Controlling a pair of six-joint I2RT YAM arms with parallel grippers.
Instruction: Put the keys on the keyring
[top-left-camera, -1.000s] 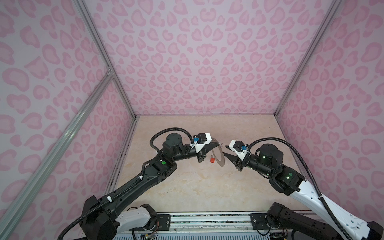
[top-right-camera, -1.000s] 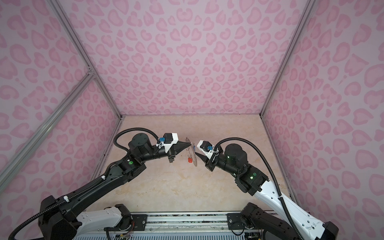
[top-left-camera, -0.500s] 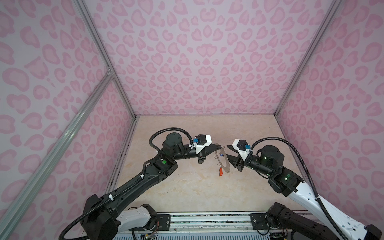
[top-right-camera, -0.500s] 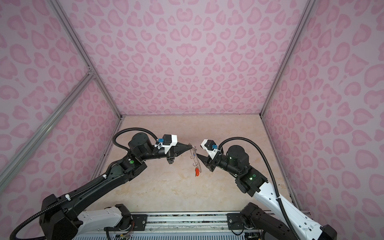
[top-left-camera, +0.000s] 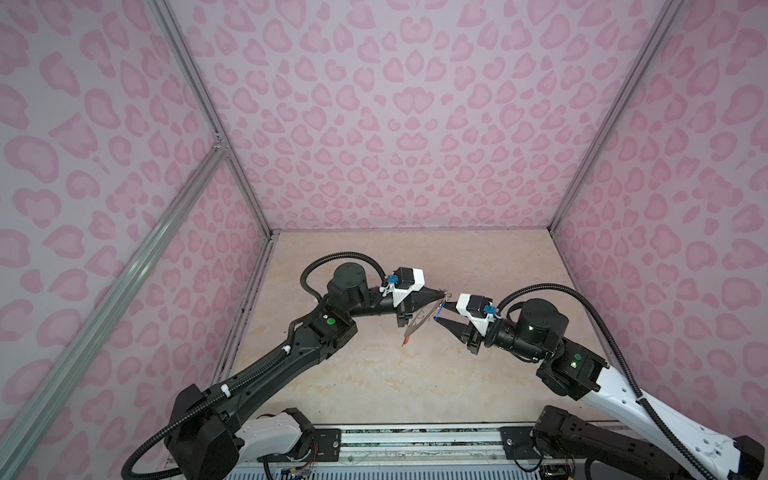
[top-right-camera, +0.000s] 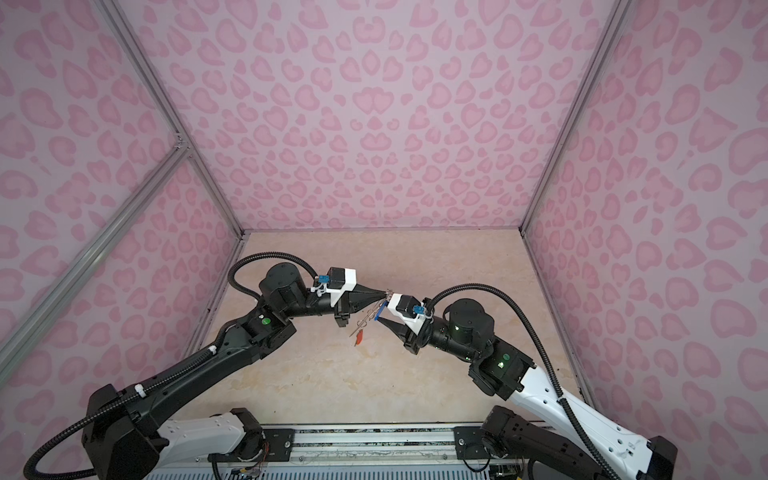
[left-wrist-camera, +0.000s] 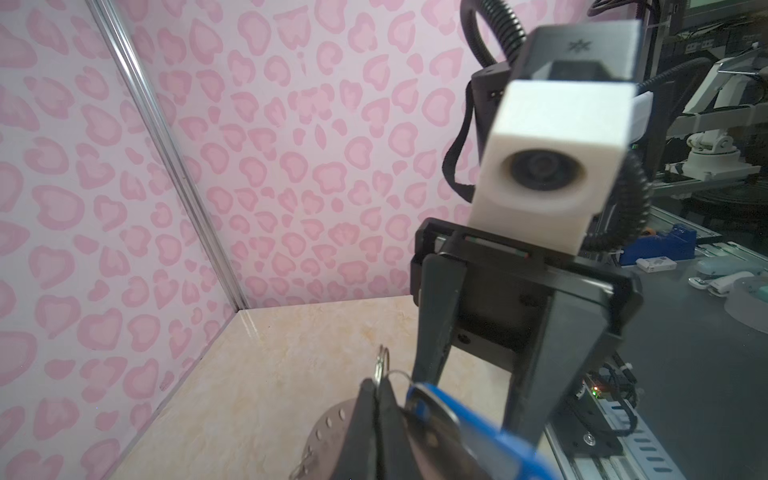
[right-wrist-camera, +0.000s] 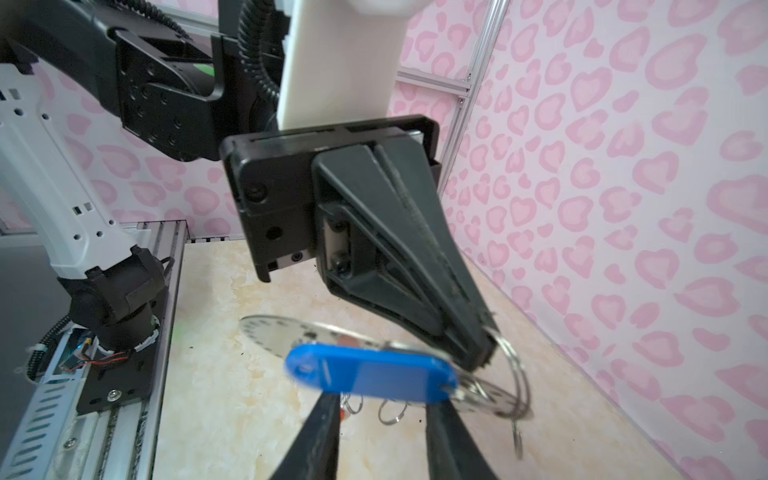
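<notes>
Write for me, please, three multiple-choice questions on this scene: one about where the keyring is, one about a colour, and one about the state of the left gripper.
1. Where is the keyring?
A. Flat on the table
B. Up in the air between the two arms
C. On the front rail

2. What colour is the tag at the right gripper?
A. Green
B. Yellow
C. Blue

3. How is the left gripper?
A. Shut on a wire loop
B. Wide open
C. Shut on a key's blade

Answers:
1 B: in both top views the keyring hangs tilted above the table, with the red tag dangling under it.
2 C: the blue tag sits at its fingertips in the right wrist view.
3 A: its fingers meet on the loop at the keyring's rim.
</notes>
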